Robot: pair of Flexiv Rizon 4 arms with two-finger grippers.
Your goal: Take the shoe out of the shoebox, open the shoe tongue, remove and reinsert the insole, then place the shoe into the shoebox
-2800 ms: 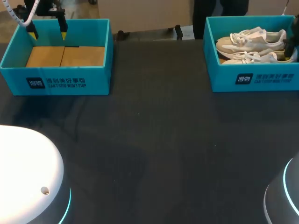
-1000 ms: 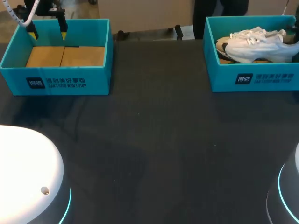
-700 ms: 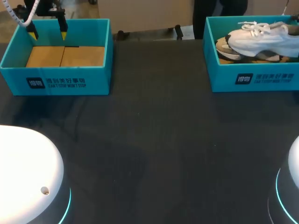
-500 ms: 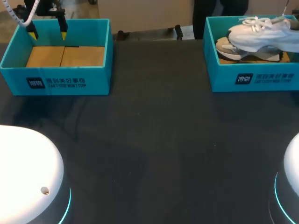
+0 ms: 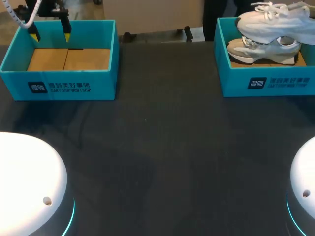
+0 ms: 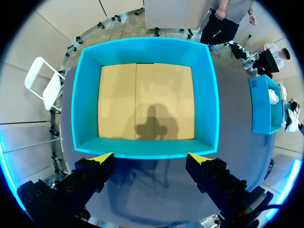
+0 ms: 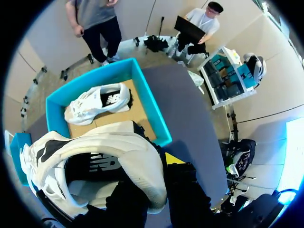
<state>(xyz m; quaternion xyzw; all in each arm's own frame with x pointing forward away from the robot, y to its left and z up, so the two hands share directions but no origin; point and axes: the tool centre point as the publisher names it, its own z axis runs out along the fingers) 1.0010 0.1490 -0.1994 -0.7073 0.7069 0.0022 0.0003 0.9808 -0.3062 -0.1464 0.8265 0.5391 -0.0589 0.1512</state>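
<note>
Right hand (image 7: 153,165): pinching the white sneaker (image 5: 272,25) at the heel collar. One finger sits inside the shoe opening, and the other is outside with its yellow tip showing against the heel. The hand itself isn't visible in the head view.

The white sneaker is held in the air over the far part of the right shoebox (image 5: 268,84), sole down and toe pointing left, with loose laces on top. In the right wrist view it is apart from everything below it.

A second sneaker (image 5: 262,49) lies on the cardboard floor of the right shoebox, also toe left, under the held one.

Left hand (image 6: 151,159): fingers spread with nothing between them, hovering above the left shoebox (image 5: 59,84). From the left wrist view, the yellow tips line up over one wall of the box.

The left shoebox holds only its bare cardboard floor.

Both teal boxes sit on the dark surface (image 5: 162,147), at far left and far right, well apart.
</note>
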